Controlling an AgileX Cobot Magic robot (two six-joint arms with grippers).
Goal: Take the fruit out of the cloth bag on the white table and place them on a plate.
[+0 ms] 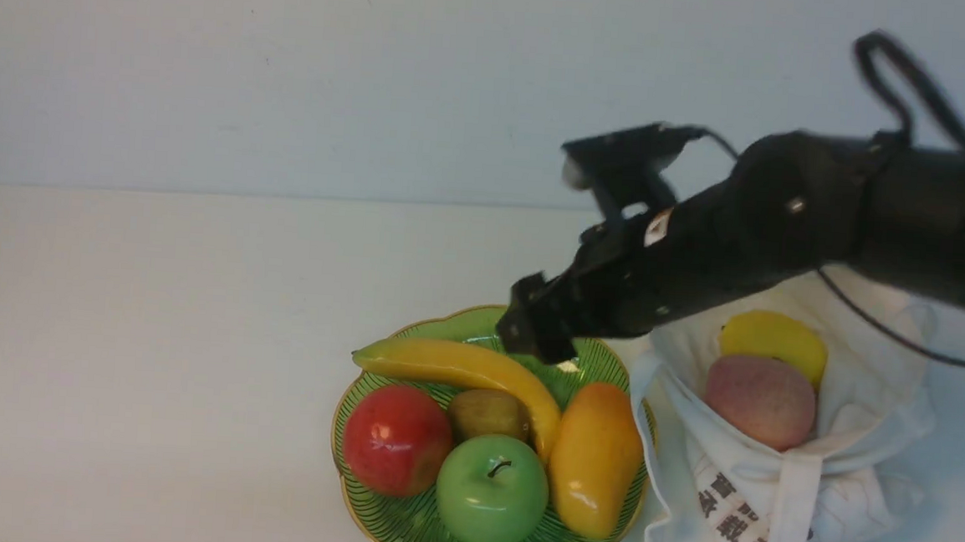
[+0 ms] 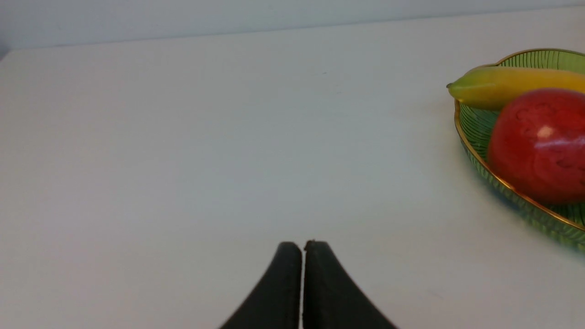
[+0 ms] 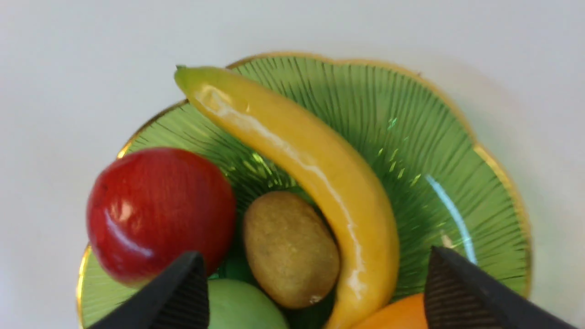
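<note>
The green plate [image 1: 399,534] with a gold rim sits on the white table [image 1: 152,326]. On it the kiwi [image 1: 488,414] lies between a banana and two apples. My right gripper [image 1: 533,333] hangs open and empty just above the plate's far side; in the right wrist view its fingers [image 3: 183,292] straddle the kiwi [image 3: 289,246] and banana from above without touching them. The cloth bag [image 1: 779,490] lies right of the plate, mouth open, with the lemon [image 1: 773,337] and the pinkish peach [image 1: 761,401] inside. My left gripper [image 2: 302,244] is shut on nothing, low over bare table left of the plate [image 2: 475,128].
Also on the plate are a banana [image 1: 460,366], a red apple [image 1: 397,440], a green apple [image 1: 492,491] and an orange mango-like fruit [image 1: 595,458]. A bag strap [image 1: 794,525] hangs over the bag's front. My right arm passes above the bag.
</note>
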